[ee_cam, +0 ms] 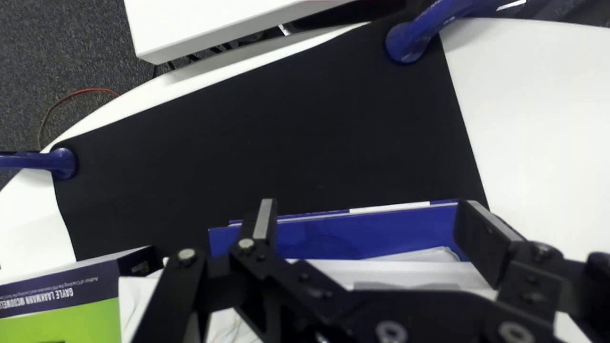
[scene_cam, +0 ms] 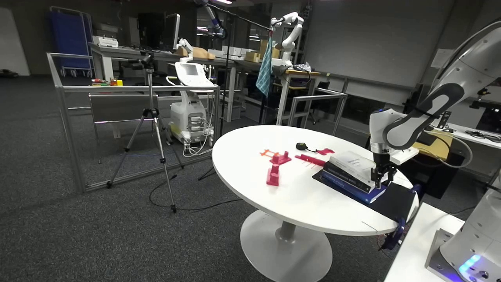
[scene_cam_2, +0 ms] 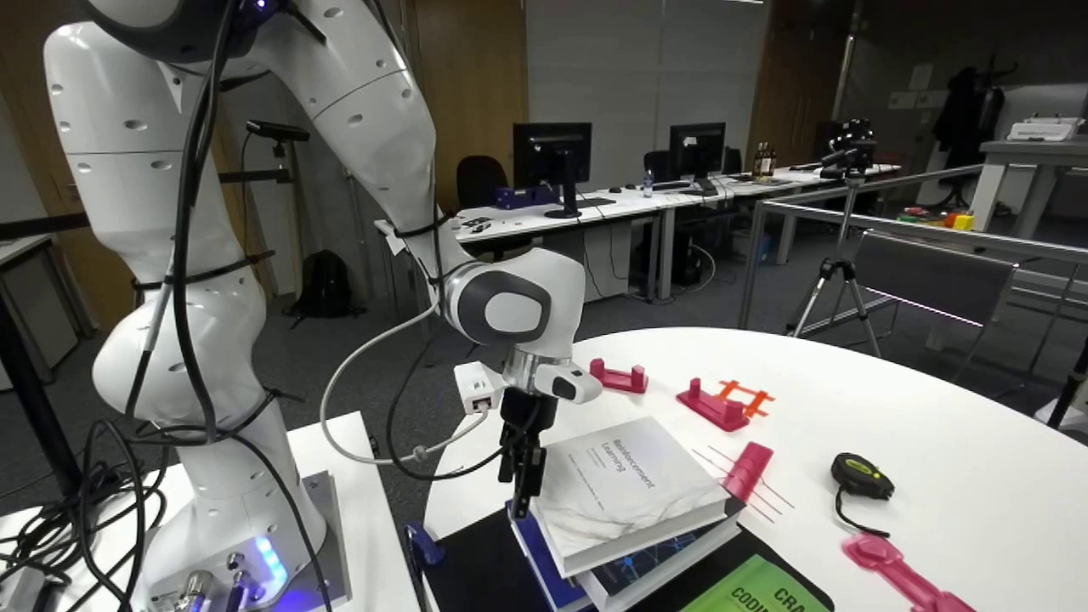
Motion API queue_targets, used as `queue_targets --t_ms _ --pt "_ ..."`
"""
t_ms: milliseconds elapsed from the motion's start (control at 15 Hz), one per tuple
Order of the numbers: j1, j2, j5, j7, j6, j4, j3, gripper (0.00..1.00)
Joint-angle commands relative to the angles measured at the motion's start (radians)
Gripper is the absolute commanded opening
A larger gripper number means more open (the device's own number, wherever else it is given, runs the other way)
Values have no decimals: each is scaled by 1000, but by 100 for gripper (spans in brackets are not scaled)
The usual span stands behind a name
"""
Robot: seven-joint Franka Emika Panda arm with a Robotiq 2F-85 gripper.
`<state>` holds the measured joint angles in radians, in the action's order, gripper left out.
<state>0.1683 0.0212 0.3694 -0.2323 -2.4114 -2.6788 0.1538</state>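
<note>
White arm (scene_cam_2: 391, 149) in downward arch, gripper (ee_cam: 368, 220) by the book stack (scene_cam_2: 629, 493).

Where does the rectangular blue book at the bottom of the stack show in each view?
In an exterior view: the blue book, right of centre, partly covered.
In an exterior view: the blue book, bottom centre, mostly covered.
Wrist view: the blue book, lower middle, seen between the fingers.
Shared landmark: the flat black mat.

The wrist view cuts off the green book (ee_cam: 62, 320) at lower left; the gripper (ee_cam: 367, 220) (cropped at bottom) partly hides the blue book (ee_cam: 343, 238).
</note>
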Motion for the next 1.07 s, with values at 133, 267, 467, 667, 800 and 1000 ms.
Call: queue_targets --t_ms 133,267,467,667,800,1000 --pt "-6 49 32 -12 -86 37 7 100" --pt "-5 49 69 8 -109 38 11 100" --pt "-3 49 156 25 -145 33 18 100" --pt "-3 54 237 35 -157 35 21 100" --pt "-3 60 285 43 -156 39 21 100" --pt "-2 61 360 58 -152 41 22 100"
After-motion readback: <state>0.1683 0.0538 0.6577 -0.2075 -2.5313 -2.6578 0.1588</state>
